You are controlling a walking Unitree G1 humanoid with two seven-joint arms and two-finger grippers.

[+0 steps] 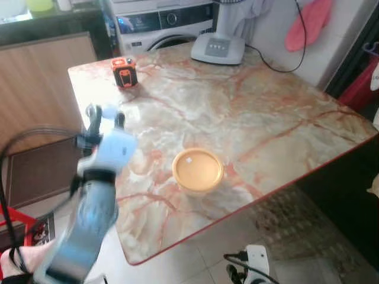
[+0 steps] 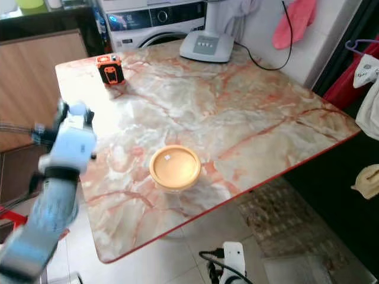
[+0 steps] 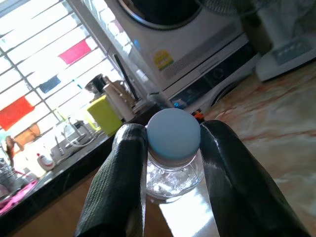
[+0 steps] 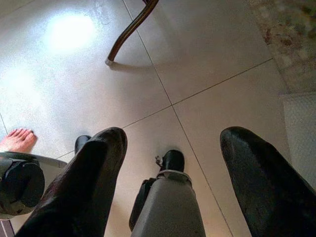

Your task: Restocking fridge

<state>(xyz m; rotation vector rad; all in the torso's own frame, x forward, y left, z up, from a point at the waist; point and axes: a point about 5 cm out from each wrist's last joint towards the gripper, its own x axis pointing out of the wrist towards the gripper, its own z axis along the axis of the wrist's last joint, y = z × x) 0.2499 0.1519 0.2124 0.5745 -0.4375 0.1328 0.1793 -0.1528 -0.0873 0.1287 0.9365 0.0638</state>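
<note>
silver left arm fills the 7 o'clock corner of the head view, a bit blurred. left gripper sits at its tip, over the worktop's 9 o'clock edge. its two black fingers are squeezed onto a small clear bottle w/ a pale blue cap, one finger touching each side just under the cap. bottle is tipped well over, held over the worktop near that edge.

marble worktop is cream w/ orange-red veins and a red rim. round tub w/ a tan lid stands near the worktop's 6 o'clock edge, well apart from the bottle. small orange and black box thing stands at about 11 o'clock, can't tell what it is. white fan base sits at 12 o'clock by the wall, black cord running off it. washing machine is behind the worktop. pink cloth hangs at 1 o'clock.

right gripper hangs low over the tiled floor, fingers spread wide, nothing between them. a person's bare toes are on the floor close by. a curved dark leg of some furniture touches the floor farther off.
</note>
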